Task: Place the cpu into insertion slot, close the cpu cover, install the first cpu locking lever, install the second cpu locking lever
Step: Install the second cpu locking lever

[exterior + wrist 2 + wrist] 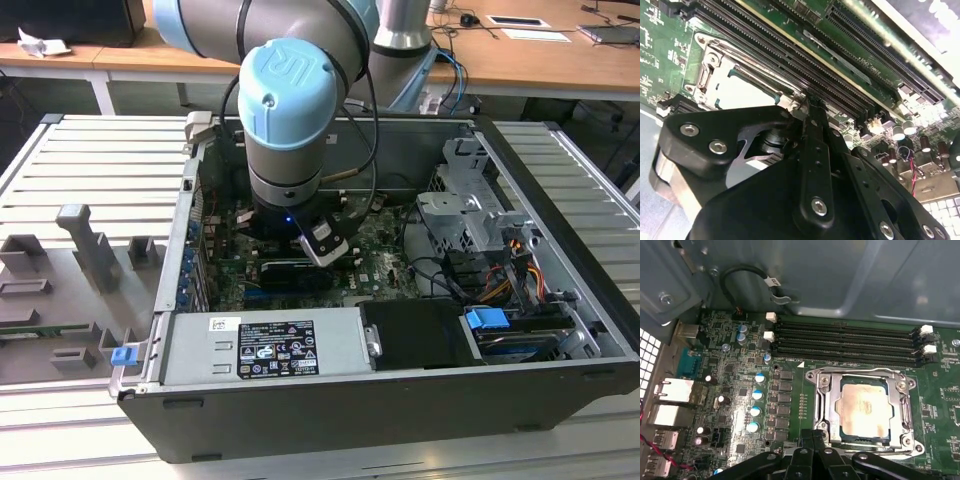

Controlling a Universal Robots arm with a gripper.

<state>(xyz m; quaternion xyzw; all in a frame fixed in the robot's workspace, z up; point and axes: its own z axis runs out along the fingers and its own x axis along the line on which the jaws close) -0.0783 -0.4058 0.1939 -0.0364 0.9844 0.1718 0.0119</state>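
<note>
Computer case (330,400): open black tower lying on its side on a ribbed metal table (90,170), the largest thing here.

Robot arm (285,110): grey with pale blue caps, reaching straight down into the case.

Green board (740,405): floor of the case, directly below the gripper.

Memory slots (845,342): four long black rows, just beyond the socket from the gripper.

Gripper (810,107): black; fingers drawn together to a narrow tip with nothing between them, poised at the socket's near edge, in the second wrist view close by the first memory slot.

Cpu cover (862,377): silver frame lying flat over the socket, directly ahead of the fingertips.

Insertion slot (832,407): mostly hidden under frame and chip; the dark edge shows beside the chip.

Cpu (862,407): pale metal square seated in the socket, showing through the cover's cut-out, just ahead of the gripper.
</note>
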